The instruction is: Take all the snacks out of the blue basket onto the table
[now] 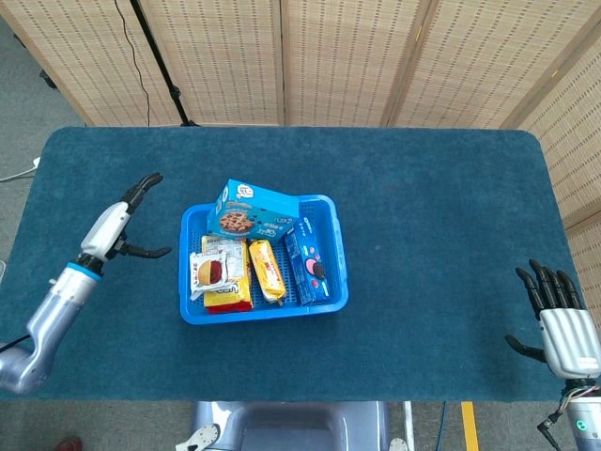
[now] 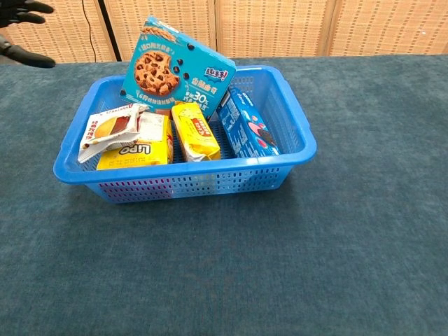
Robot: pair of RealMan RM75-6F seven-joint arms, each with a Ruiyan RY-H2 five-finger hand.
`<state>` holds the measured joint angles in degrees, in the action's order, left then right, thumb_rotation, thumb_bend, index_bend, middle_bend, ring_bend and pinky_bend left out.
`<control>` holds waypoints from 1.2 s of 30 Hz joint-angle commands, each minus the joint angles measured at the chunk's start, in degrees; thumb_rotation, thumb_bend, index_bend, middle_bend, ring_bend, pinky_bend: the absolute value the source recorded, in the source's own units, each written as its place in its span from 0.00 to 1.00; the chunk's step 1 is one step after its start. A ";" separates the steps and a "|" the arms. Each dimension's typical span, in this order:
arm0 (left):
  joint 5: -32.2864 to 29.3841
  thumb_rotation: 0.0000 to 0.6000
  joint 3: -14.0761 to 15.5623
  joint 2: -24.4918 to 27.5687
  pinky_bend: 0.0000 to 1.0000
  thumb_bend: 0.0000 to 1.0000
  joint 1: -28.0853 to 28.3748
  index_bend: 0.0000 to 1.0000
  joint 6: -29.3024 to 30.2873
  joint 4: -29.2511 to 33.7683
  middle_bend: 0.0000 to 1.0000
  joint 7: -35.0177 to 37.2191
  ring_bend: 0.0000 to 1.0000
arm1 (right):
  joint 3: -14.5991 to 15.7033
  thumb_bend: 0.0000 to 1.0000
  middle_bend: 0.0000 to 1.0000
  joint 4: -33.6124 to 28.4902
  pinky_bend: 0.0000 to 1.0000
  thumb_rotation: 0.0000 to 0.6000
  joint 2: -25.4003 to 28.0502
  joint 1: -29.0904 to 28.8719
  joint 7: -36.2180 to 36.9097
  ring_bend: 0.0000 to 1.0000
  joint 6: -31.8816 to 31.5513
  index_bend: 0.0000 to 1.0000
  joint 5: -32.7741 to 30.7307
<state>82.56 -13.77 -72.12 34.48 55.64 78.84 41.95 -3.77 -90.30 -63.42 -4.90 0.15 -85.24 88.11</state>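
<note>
- Sitting slightly left of the middle of the teal table [image 1: 423, 207], the blue basket [image 1: 333, 272] has every snack inside it.
- Leaning on the basket's 12 o'clock rim is the chocolate-chip cookie box [image 1: 251, 212], tilted upright (its printed face turned toward the chest camera).
- Along the 3 o'clock wall stands the dark blue sandwich-cookie box [image 1: 309, 260] on its long edge.
- In the middle lies the yellow wrapped cake [image 1: 267, 271]; at 9 o'clock of it the white-and-red packet [image 1: 210, 271] rests on the yellow LIPO pack [image 1: 228, 298].
- At 9 o'clock of the basket, near but apart from it, the left hand [image 1: 122, 228] hovers with thumb and fingers spread, holding nothing.
- At the table's 4 o'clock edge, well apart from the basket, the right hand [image 1: 556, 318] shows its back, fingers straight and fanned, empty.
</note>
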 commanded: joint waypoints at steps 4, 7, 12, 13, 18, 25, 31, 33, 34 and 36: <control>-7.38 1.00 -3.55 -4.10 0.00 0.00 8.15 0.00 -10.18 -1.84 0.00 -4.97 0.00 | -0.97 0.00 0.00 1.26 0.00 1.00 -0.61 -0.76 -0.45 0.00 1.97 0.00 -2.74; -10.13 1.00 -4.35 -6.47 0.00 0.00 11.24 0.00 -14.04 -4.45 0.00 -6.42 0.00 | -1.35 0.00 0.00 1.88 0.00 1.00 -1.02 -1.12 -1.00 0.00 3.09 0.00 -4.24; -12.95 1.00 -5.81 -8.97 0.00 0.00 14.76 0.00 -17.81 -6.82 0.00 -6.67 0.00 | -1.79 0.00 0.00 2.26 0.00 1.00 -1.45 -1.38 -1.58 0.00 3.73 0.00 -5.59; -13.17 1.00 -5.92 -9.08 0.00 0.00 15.06 0.00 -18.18 -6.99 0.00 -6.66 0.00 | -1.82 0.00 0.00 2.29 0.00 1.00 -1.49 -1.40 -1.63 0.00 3.77 0.00 -5.69; -15.19 1.00 -6.30 -9.82 0.12 0.04 17.29 0.00 -21.84 -7.96 0.01 -6.95 0.02 | -2.10 0.00 0.00 2.59 0.00 1.00 -1.67 -1.56 -1.78 0.00 4.47 0.00 -6.88; -18.51 1.00 -6.81 -11.23 0.55 0.32 17.21 0.57 -19.08 -8.65 0.56 -10.76 0.48 | -2.04 0.00 0.00 2.74 0.00 1.00 -1.68 -1.61 -1.48 0.00 4.63 0.00 -6.99; -18.01 1.00 -8.99 -8.70 0.57 0.35 14.26 0.64 -12.70 -3.89 0.61 -9.43 0.52 | -1.86 0.00 0.00 2.56 0.00 1.00 -1.53 -1.57 -1.11 0.00 4.31 0.00 -6.46; -16.63 1.00 -9.44 -6.72 0.57 0.35 13.24 0.64 -11.27 -1.71 0.61 -8.45 0.52 | -1.75 0.00 0.00 2.47 0.00 1.00 -1.50 -1.55 -1.02 0.00 4.24 0.00 -6.26; -15.49 1.00 -9.71 -5.14 0.57 0.35 12.49 0.64 -10.14 -0.19 0.61 -7.93 0.52 | -1.68 0.00 0.00 2.42 0.00 1.00 -1.48 -1.54 -1.02 0.00 4.18 0.00 -6.12; -13.84 1.00 -10.17 -2.93 0.57 0.35 11.22 0.64 -7.57 1.48 0.61 -7.74 0.52 | -1.59 0.00 0.00 2.31 0.00 1.00 -1.46 -1.52 -1.04 0.00 4.07 0.00 -5.92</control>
<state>66.46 -23.02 -77.65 47.59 45.01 77.77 33.24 -5.38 -87.97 -64.89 -6.42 -0.89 -81.15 82.18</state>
